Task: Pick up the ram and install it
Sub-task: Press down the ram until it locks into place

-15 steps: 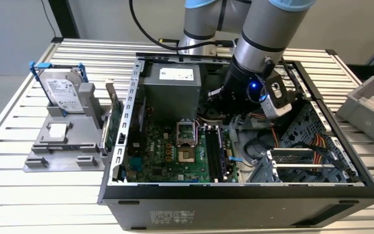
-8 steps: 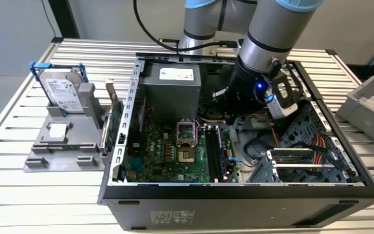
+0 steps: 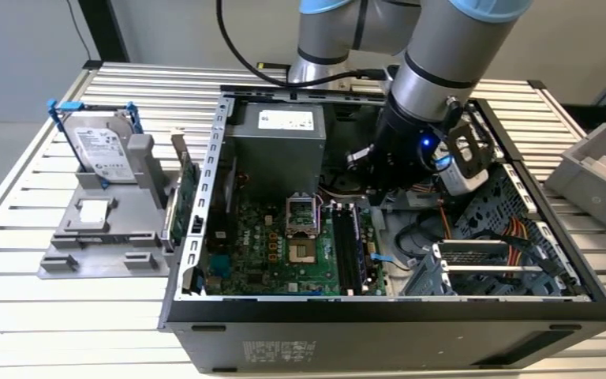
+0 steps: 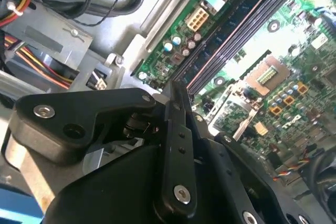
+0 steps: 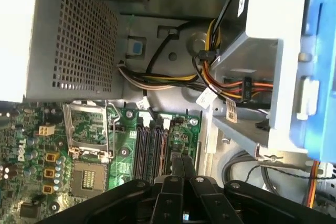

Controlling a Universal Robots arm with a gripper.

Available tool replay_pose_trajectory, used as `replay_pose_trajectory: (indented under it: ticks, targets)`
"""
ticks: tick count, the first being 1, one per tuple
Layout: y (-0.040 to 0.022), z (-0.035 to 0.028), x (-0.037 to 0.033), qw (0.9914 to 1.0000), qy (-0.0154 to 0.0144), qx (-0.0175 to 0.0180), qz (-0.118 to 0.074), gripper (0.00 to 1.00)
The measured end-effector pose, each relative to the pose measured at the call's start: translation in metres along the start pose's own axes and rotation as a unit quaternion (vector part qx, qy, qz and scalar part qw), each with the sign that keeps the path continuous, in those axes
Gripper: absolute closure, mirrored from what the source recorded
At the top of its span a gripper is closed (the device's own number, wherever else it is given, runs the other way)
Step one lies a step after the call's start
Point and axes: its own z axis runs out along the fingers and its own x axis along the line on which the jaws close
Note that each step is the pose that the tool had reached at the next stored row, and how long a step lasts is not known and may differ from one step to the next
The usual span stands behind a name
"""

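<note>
the grey, blue-capped robot arm (image 3: 445, 63) is reaching down into the open black desktop computer case (image 3: 387, 316), which is lying on its side on a slatted metal table (image 3: 9, 332). its black gripper (image 5: 181, 165) is hanging inside the case, just above the green motherboard (image 3: 271, 253), with its two slim fingers (image 5: 177, 167) pressed flat together and nothing showing between them in either wrist view.

the ram (image 3: 346, 245) is showing as long, thin, dark sticks standing on edge in the parallel memory slots on the motherboard, between the square metal processor socket (image 3: 303, 253) and the edge of the board toward the exterior view's right. in the first wrist view the sticks (image 5: 152, 148) are running as narrow dark strips with pale slot walls beside them, and the closed fingertips are sitting right over the end of that row. in the second wrist view the same strips (image 4: 236, 30) are stretching away from the fingertip, dark with reddish edges. whether the fingers are touching a stick is not clear.

the perforated grey power supply box (image 3: 277, 150) is sitting at the far end of the case, with a bundle of red, yellow and black wires (image 5: 231, 85) beside it. outside the case, toward the exterior view's left, a silver hard drive in a blue-edged frame (image 3: 103, 150) is standing on a grey plastic holder (image 3: 82, 245).
</note>
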Motion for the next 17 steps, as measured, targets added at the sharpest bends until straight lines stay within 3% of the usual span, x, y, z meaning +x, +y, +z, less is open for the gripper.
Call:
replay_pose_trajectory:
  ticks: [5, 10, 14, 17]
  targets:
    - [-0.0151, -0.0007, 0.0014, 1.00000, 0.0000, -0.0003, -0.001, 1.00]
    - [-0.0261, -0.0008, 0.0017, 1.00000, 0.0002, -0.0007, 0.000, 1.00]
    - [-0.0398, -0.0010, 0.0024, 1.00000, 0.0003, -0.0024, 0.000, 1.00]
    - [-0.0422, -0.0005, 0.0031, 0.99992, 0.0009, -0.0025, -0.012, 1.00]
